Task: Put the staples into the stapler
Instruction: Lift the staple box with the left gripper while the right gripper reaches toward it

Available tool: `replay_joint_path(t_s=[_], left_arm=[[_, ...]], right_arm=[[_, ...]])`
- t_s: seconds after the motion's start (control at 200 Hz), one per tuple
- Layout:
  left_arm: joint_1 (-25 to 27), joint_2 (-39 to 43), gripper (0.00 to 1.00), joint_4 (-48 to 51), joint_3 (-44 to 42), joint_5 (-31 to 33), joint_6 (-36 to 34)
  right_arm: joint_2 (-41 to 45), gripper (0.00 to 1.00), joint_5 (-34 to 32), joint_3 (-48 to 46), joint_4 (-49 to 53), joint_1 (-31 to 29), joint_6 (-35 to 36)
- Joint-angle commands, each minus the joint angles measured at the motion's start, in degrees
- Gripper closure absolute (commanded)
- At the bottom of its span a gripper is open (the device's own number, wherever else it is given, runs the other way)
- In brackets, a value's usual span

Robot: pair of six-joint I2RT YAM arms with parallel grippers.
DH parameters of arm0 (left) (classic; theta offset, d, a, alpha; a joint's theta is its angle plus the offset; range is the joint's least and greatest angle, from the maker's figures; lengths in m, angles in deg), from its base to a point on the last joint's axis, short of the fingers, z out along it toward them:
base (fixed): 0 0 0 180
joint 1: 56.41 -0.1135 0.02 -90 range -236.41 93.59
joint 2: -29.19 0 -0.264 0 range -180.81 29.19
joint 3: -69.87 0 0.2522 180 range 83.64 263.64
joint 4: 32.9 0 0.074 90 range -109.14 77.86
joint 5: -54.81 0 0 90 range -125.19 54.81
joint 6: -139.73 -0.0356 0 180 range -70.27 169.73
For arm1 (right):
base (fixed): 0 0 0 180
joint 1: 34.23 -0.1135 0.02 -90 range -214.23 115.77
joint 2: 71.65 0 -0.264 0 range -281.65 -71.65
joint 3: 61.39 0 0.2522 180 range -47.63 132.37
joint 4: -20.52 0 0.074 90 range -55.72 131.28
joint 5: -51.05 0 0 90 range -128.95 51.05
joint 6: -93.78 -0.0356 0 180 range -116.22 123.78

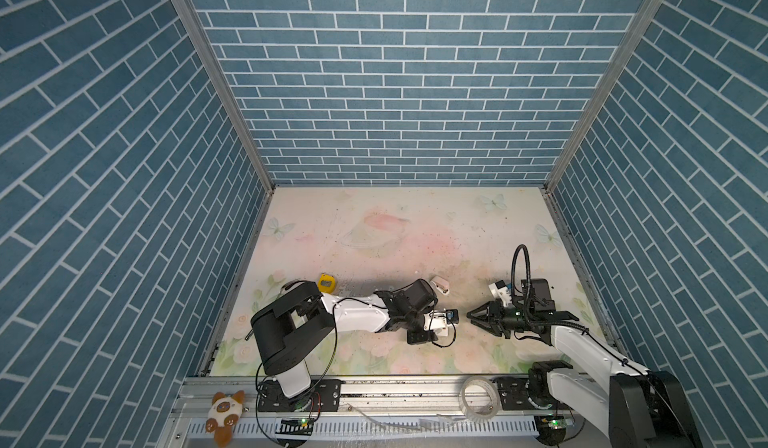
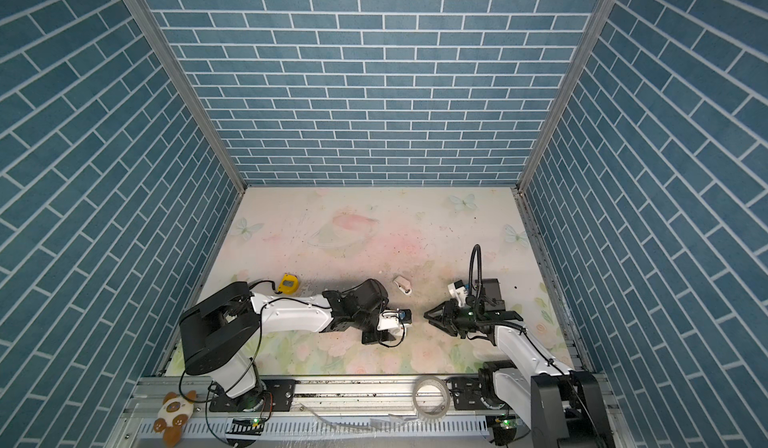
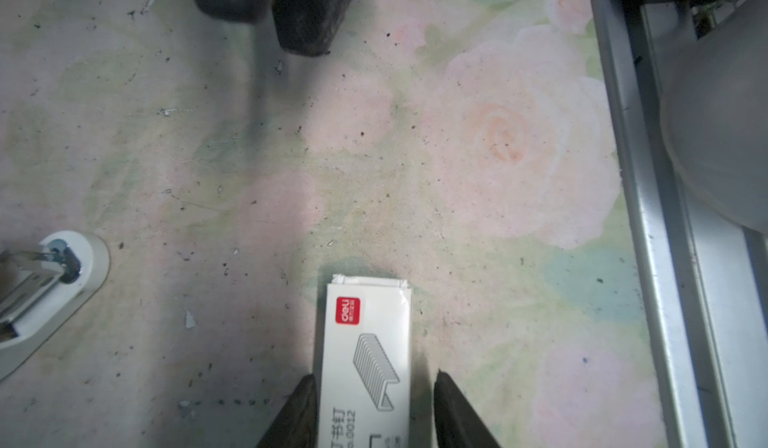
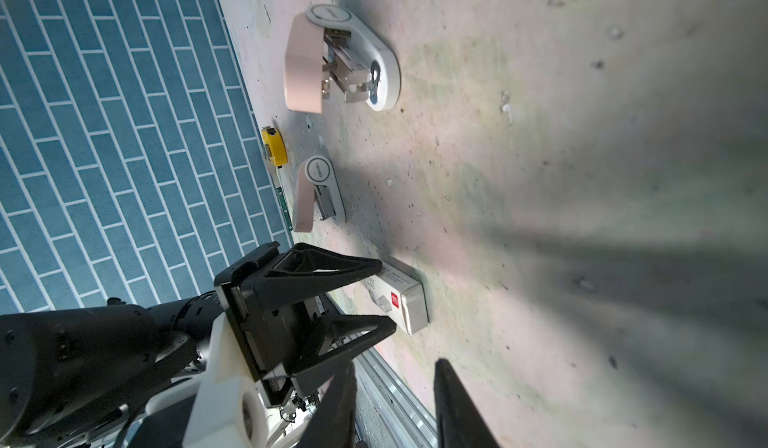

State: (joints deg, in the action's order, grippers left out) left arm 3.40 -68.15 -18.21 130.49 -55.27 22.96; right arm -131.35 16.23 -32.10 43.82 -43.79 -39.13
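The staples' white carton (image 3: 365,362), marked with a red logo and a grey staple drawing, lies flat on the floral mat. My left gripper (image 3: 376,377) straddles it, open: one finger touches the carton's side and the other stands a little off it. The right wrist view shows the same carton (image 4: 409,300) between those fingers. A pink-and-white stapler (image 4: 340,63) lies opened with its metal magazine bare, seen in both top views (image 1: 440,284) (image 2: 403,284). My right gripper (image 4: 395,367) is open and empty, facing the left gripper (image 1: 469,315). No loose staple strips show.
A second pink-and-white stapler (image 4: 318,194) lies under my left arm, away from a yellow tape measure (image 1: 326,282). A clear tape roll (image 1: 478,396) and a plush toy (image 1: 224,414) sit on the front metal rail (image 3: 648,217).
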Motion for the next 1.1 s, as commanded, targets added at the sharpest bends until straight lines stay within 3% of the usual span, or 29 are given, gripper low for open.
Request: replay_joint_path(t_s=[0.0,0.175,0.47,1.095], left_arm=[[-0.4,-0.3,0.55,-2.2,-1.4,-1.1,0.5],[-0.4,-0.8,0.60,-4.1,-2.6,-1.6,0.4],[-0.4,-1.8,0.60,-5.0,-3.2,-1.5,0.6],[-0.4,-3.9,0.64,-5.4,-2.9,-0.7,0.4]], right_arm=[[-1.0,0.67,0.2,-1.0,-4.9,-2.0,-2.4],[-2.4,0.67,0.1,-2.1,-8.0,-4.0,-3.5],[-9.9,0.67,-0.4,-0.4,-12.2,-8.9,-3.0],[-19.3,0.68,-1.6,0.3,-27.3,-16.2,-8.6]])
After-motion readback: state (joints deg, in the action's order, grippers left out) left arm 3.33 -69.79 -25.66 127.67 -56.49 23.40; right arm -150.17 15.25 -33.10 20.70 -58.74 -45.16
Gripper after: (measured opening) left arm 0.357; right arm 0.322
